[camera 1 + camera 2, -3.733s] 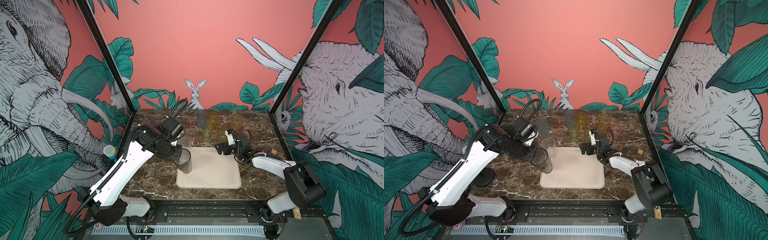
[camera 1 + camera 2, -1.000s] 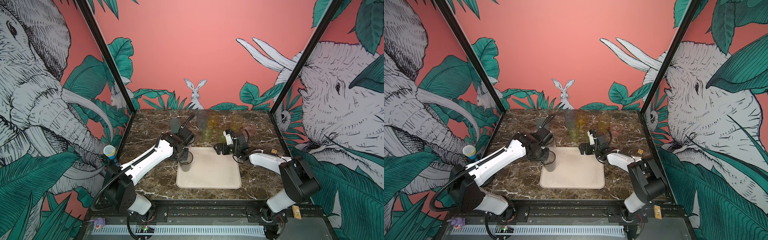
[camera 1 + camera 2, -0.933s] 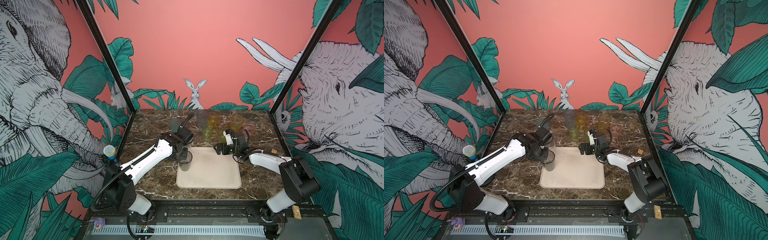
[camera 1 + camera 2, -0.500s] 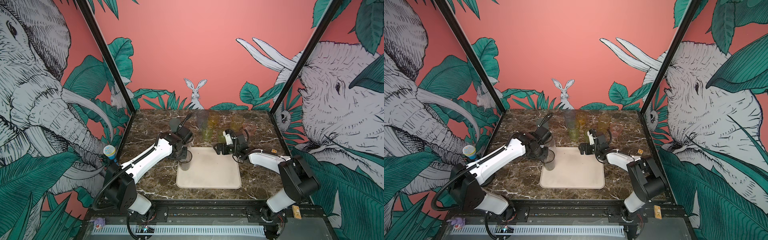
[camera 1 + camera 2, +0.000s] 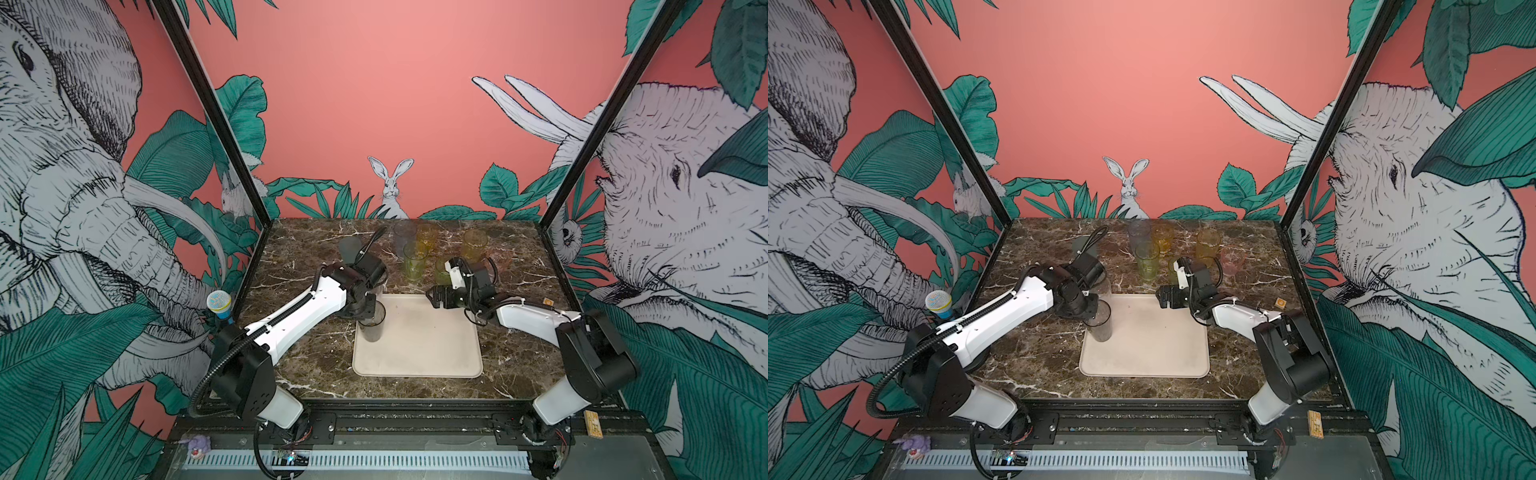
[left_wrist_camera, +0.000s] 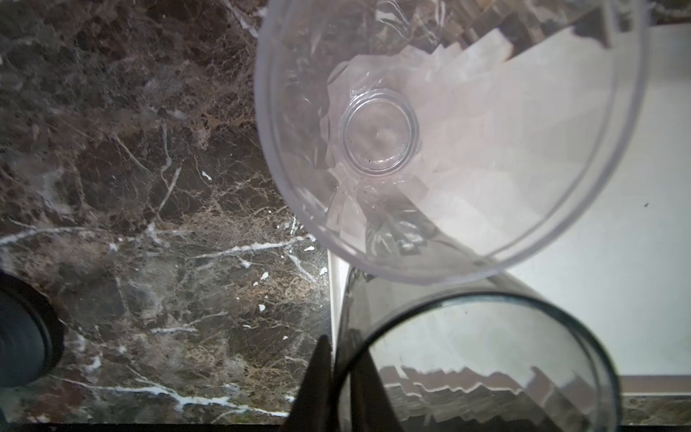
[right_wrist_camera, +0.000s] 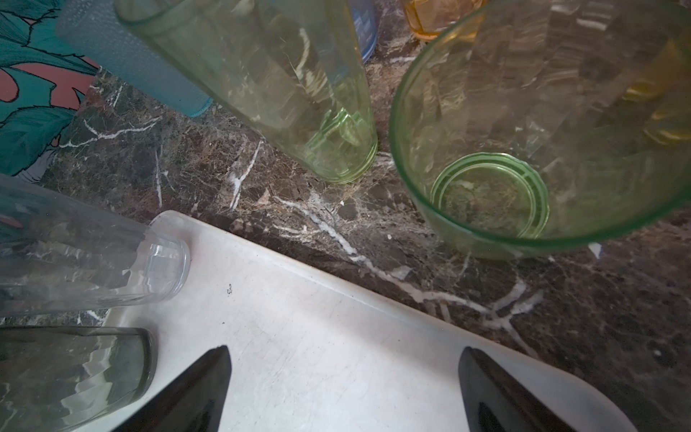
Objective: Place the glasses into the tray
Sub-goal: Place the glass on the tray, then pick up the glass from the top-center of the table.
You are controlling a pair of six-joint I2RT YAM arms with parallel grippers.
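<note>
Both top views put the tray [image 5: 432, 349] mid-frame. At its left edge, nearest, stands the grey glass [image 5: 371, 328]; my left claw [image 6: 336, 389] pinches its rim, jaws almost closed, one finger inside and one outside. Just behind, on the tray's upper-left corner, stands the clear glass [image 5: 1106, 291]. My right claw [image 7: 344, 351] hangs wide open, holding nothing, over the tray's top edge. Farther up, the green glass [image 5: 414, 262] and six more stand on the table [image 5: 291, 249].
</note>
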